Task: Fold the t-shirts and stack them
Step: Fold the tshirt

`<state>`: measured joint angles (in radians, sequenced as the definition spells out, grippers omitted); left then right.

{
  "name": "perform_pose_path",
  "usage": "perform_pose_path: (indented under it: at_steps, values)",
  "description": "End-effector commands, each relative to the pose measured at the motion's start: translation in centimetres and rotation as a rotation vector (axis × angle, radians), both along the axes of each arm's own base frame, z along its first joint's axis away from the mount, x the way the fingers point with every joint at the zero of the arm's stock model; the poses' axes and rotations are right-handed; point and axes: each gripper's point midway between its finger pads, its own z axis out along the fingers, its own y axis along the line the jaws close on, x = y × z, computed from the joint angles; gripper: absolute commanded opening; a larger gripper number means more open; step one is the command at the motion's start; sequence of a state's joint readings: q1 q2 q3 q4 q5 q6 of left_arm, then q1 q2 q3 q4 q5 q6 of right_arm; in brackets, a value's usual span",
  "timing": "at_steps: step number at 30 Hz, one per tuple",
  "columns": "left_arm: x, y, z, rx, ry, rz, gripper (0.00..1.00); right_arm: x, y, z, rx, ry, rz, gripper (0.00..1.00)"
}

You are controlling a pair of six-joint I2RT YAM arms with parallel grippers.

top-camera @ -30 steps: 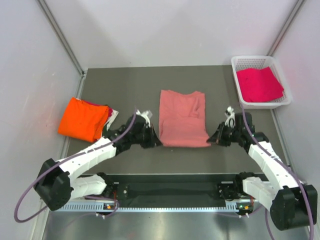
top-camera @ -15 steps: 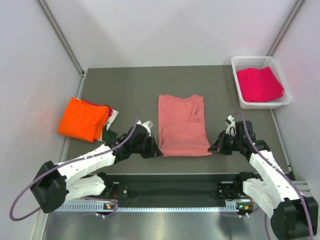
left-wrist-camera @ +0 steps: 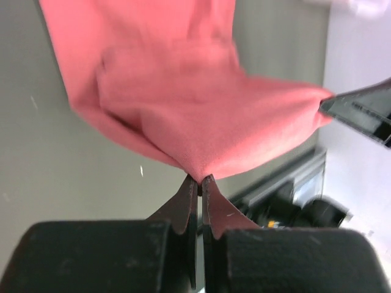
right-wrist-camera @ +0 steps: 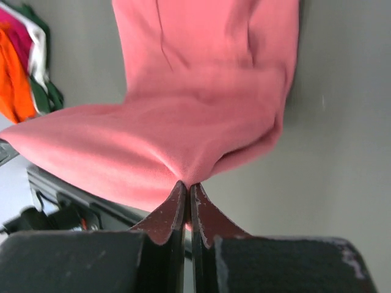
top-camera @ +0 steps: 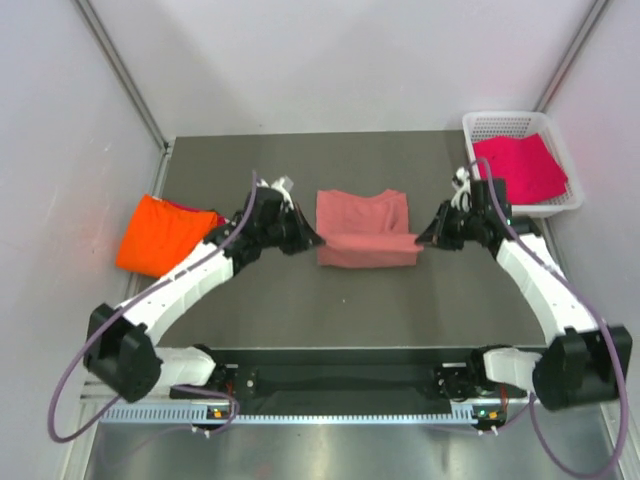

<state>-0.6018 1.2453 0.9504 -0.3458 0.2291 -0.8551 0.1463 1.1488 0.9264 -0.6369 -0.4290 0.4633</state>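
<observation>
Salmon-pink t-shirt (top-camera: 365, 225) sits mid-worktop (top-camera: 300, 300), collar end toward the far wall. Its near hem is off the surface and carried over the shirt's body. The raised edge runs taut and straight between the 2 arms, roughly over the shirt's middle. The far half lies flat.

Left fingers (top-camera: 308, 238): pressed together on the left corner of the raised hem. In the left wrist view the 2 dark tips (left-wrist-camera: 183, 204) meet with the cloth pinched between them. The fabric gathers to a point at the pinch and stretches off toward the other corner, where the dark tip of the right fingers (left-wrist-camera: 357, 110) shows at the frame edge.

Right fingers (top-camera: 428, 240): likewise clamped on the right corner of the same hem. In the right wrist view the tips (right-wrist-camera: 168, 213) are closed on a small peak of salmon cloth, and the sheet sags slightly behind it.

Orange t-shirt (top-camera: 165, 235): folded at the left edge of the worktop, well apart from the salmon one. It rests on other cloth (right-wrist-camera: 43, 67), with magenta, white and green showing at its edge.

Magenta t-shirt (top-camera: 520, 168): lies inside the white mesh basket (top-camera: 500, 122) in the far right corner, near the right arm.
</observation>
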Motion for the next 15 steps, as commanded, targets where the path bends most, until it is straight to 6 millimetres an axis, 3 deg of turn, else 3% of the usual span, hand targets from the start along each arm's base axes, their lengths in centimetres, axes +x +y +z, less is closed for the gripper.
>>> perform_pose_path:
  at_steps: [1, 2, 3, 4, 5, 6, 7, 8, 9, 10, 11, 12, 13, 14, 15]
  values:
    - [4.6, 1.3, 0.6, 0.034, -0.008, 0.036, 0.00, 4.8, -0.6, 2.5, -0.028, -0.070, -0.023, 0.00]
    - [5.8, 1.4, 0.5, 0.043, -0.014, 0.042, 0.00, 6.2, -0.6, 1.6, -0.029, -0.040, -0.032, 0.00]
    - [8.0, 1.4, 0.3, 0.051, -0.006, 0.061, 0.00, 8.0, -0.6, 3.0, -0.019, -0.070, -0.040, 0.00]
    - [9.4, 1.4, 0.1, 0.057, -0.001, 0.071, 0.00, 9.1, -0.5, 3.1, -0.013, -0.069, -0.043, 0.00]
    - [10.7, 1.4, -0.3, 0.062, 0.004, 0.076, 0.00, 10.8, -0.5, 1.6, -0.013, -0.030, -0.051, 0.00]
    - [13.0, 1.6, 0.9, 0.039, -0.020, 0.092, 0.00, 12.9, -0.4, 3.0, 0.004, -0.065, -0.062, 0.00]
    - [15.0, 1.5, -1.9, 0.060, 0.031, 0.100, 0.00, 14.5, -0.3, 0.8, 0.004, -0.013, -0.070, 0.00]
    - [16.9, 2.0, -2.7, 0.062, 0.035, 0.121, 0.00, 16.4, -0.2, 0.9, 0.015, -0.041, -0.079, 0.00]
    - [19.5, 1.1, -4.0, 0.040, 0.048, 0.107, 0.01, 18.6, -0.1, 2.1, 0.040, -0.075, -0.097, 0.00]
    - [20.8, 0.8, -4.7, 0.022, 0.065, 0.098, 0.08, 20.9, -0.1, 0.0, 0.049, -0.063, -0.108, 0.04]
    - [23.5, 1.0, -2.6, 0.004, 0.023, 0.114, 0.52, 22.6, -0.3, -0.4, 0.042, -0.079, -0.133, 0.29]
    - [24.6, 1.2, -5.6, 0.042, 0.071, 0.128, 0.69, 24.4, -0.5, 0.4, 0.043, -0.113, -0.163, 0.45]
    - [25.2, 1.7, -6.1, 0.081, 0.085, 0.152, 0.88, 25.4, -0.7, -1.2, 0.026, -0.093, -0.184, 0.55]
    - [25.8, 1.7, -5.9, 0.094, 0.058, 0.146, 0.99, 26.1, -0.8, -0.9, 0.021, -0.118, -0.196, 0.63]
    - [26.1, 1.7, -5.2, 0.092, 0.038, 0.144, 0.99, 26.0, -0.9, -1.4, 0.018, -0.125, -0.205, 0.80]
